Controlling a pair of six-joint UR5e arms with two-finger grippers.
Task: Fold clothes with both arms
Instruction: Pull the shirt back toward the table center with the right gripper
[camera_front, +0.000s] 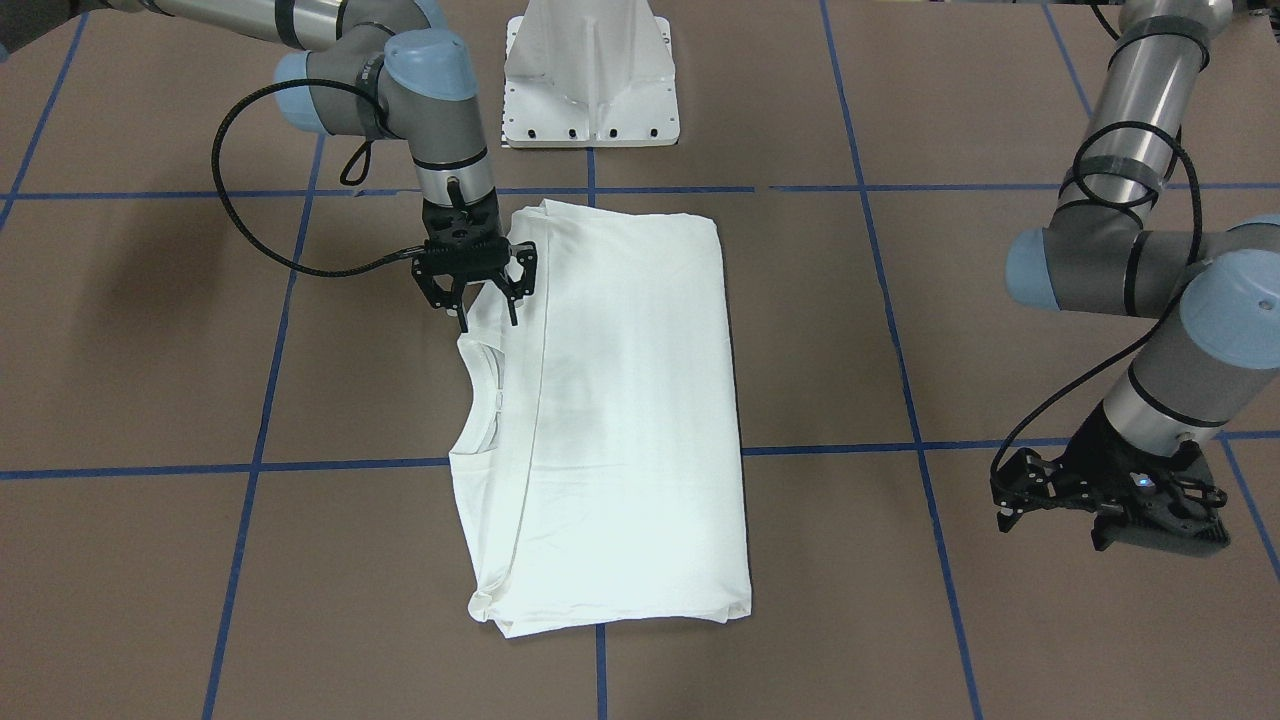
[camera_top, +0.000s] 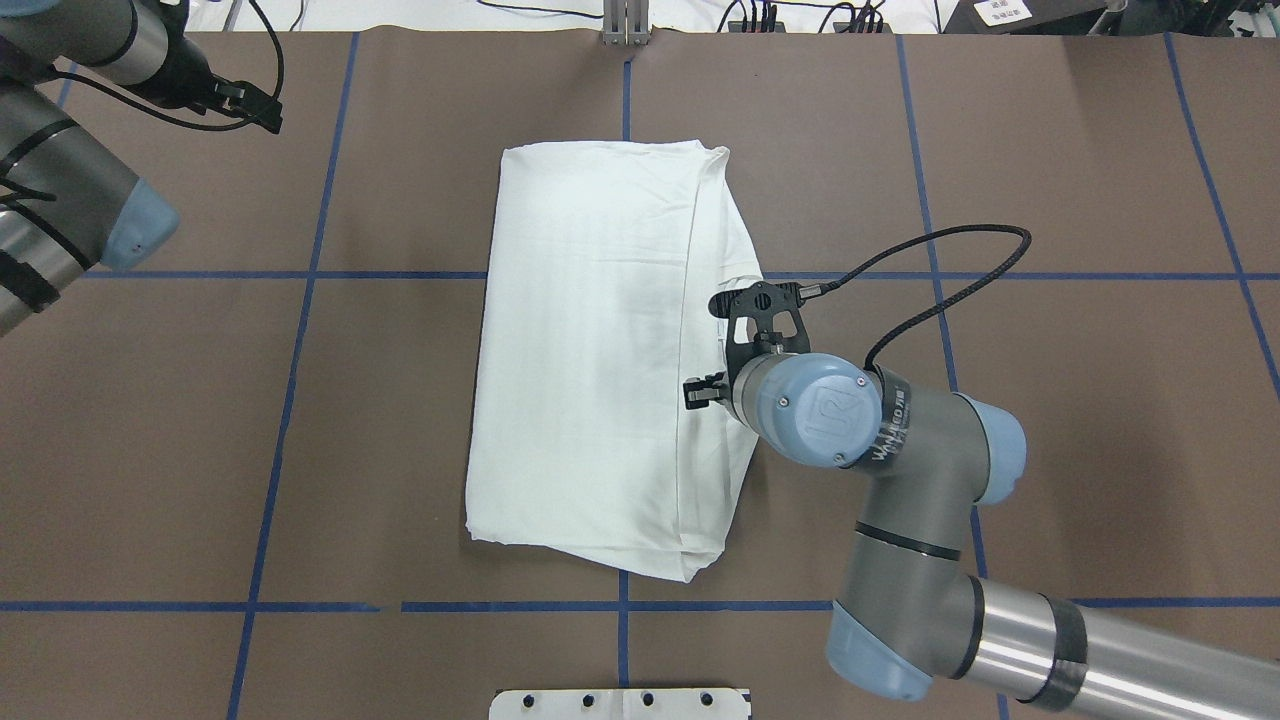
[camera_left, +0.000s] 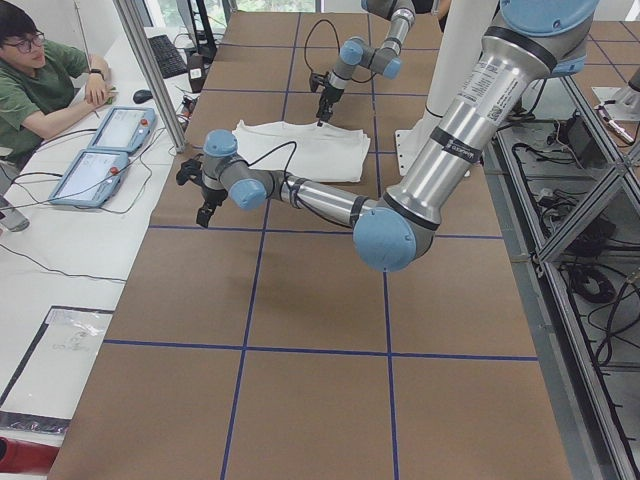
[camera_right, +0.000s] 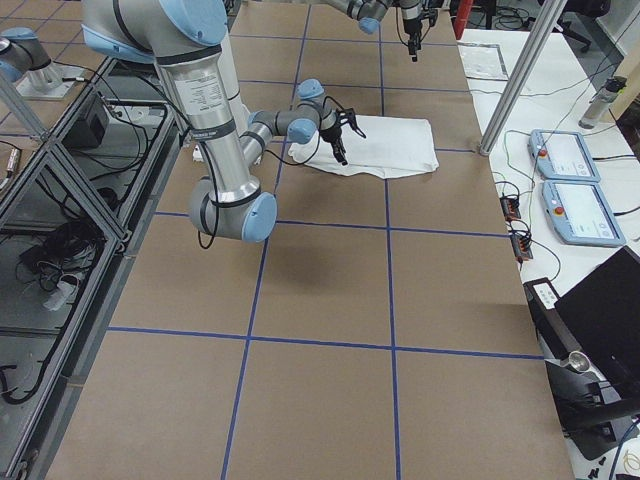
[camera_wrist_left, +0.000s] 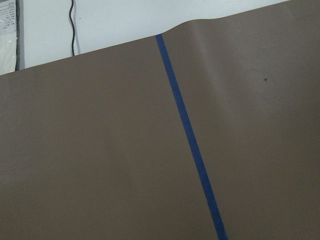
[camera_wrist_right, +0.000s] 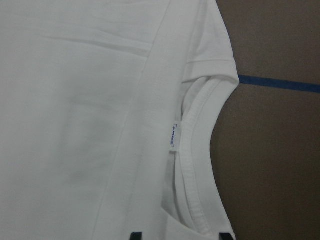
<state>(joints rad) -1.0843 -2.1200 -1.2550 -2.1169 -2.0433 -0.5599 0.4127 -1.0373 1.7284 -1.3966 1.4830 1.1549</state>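
The clothes are one white T-shirt (camera_front: 630, 420) (camera_top: 590, 350), lying folded into a long rectangle at the table's middle. Its ribbed collar (camera_wrist_right: 197, 150) and small neck label (camera_wrist_right: 174, 136) face the right arm's side. My right gripper (camera_front: 487, 318) hangs open just over the shirt's edge beside the collar. Both fingertips (camera_wrist_right: 135, 235) show apart at the bottom of the right wrist view, holding nothing. My left gripper (camera_front: 1003, 492) (camera_top: 252, 106) is open and far from the shirt, over bare brown table near the far edge. The left wrist view shows table and blue tape.
Blue tape lines (camera_front: 900, 340) grid the brown table. The white pedestal base (camera_front: 590, 80) stands at the robot's side. A person (camera_left: 40, 80) sits at a side desk with control panels (camera_left: 100, 150), beyond the table's far edge.
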